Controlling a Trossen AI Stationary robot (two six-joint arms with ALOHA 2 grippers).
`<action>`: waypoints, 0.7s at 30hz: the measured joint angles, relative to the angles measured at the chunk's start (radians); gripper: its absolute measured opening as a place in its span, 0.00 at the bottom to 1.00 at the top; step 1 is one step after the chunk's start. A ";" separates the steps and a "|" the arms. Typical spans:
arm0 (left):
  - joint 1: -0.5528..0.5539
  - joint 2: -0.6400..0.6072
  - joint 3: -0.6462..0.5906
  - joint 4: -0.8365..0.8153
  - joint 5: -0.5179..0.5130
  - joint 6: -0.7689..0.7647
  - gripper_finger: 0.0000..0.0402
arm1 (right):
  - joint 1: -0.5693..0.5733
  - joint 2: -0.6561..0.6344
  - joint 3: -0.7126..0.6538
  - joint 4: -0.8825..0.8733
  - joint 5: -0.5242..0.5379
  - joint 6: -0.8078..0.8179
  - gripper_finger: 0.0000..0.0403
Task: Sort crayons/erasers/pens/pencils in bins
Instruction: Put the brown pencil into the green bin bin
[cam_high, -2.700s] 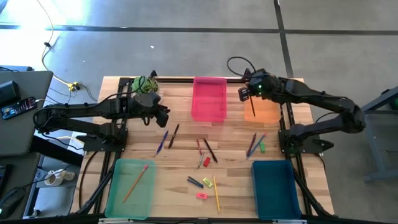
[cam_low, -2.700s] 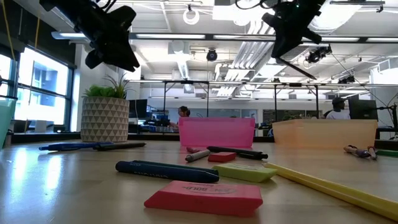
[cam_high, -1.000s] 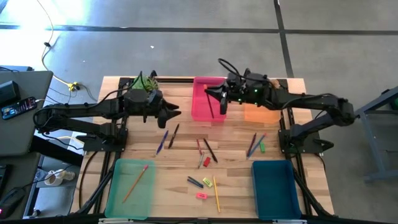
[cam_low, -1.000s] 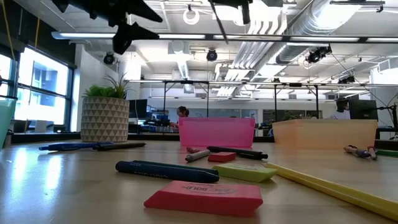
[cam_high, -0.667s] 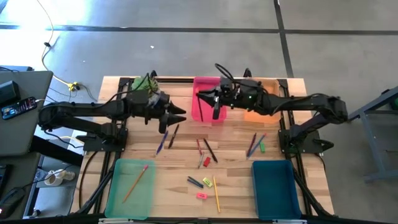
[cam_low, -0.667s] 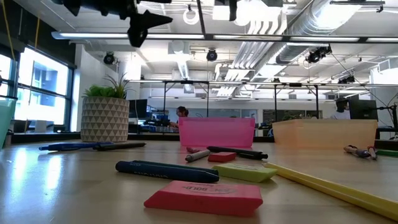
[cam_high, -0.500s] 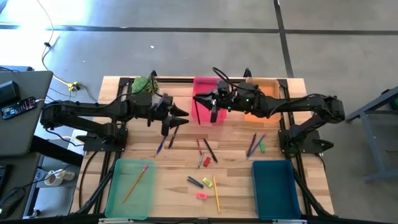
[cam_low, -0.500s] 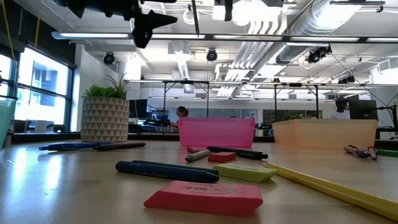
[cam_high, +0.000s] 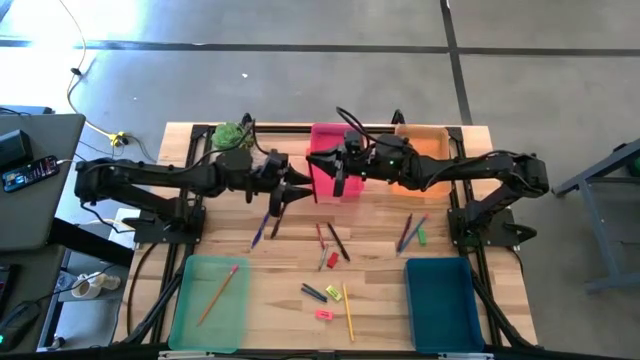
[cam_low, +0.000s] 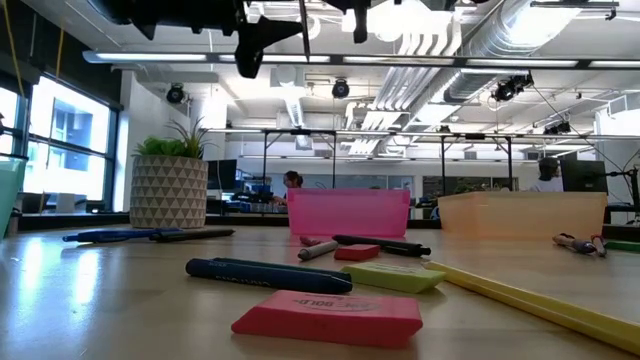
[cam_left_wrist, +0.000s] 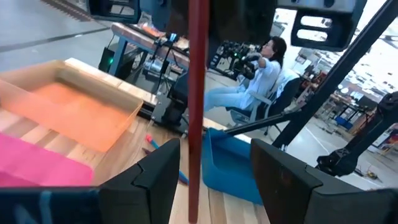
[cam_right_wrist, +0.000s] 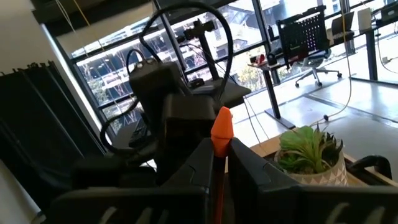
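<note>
While gripped, pencil between claws

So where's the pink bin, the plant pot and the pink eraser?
Pink bin (cam_low: 349, 214): low view, middle of its front wall.
Plant pot (cam_low: 168, 191): low view, middle of its patterned side.
Pink eraser (cam_low: 328, 313): low view, middle of its near face.
</note>
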 joint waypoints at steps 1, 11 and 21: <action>0.001 0.006 0.000 0.011 -0.006 -0.007 0.46 | 0.000 0.000 0.000 0.002 0.000 0.001 0.03; 0.003 0.044 0.000 0.068 -0.121 -0.037 0.43 | 0.000 0.000 0.000 0.003 0.000 0.010 0.03; 0.002 0.043 0.000 0.069 -0.138 -0.053 0.14 | -0.011 0.000 0.000 0.009 -0.009 0.036 0.03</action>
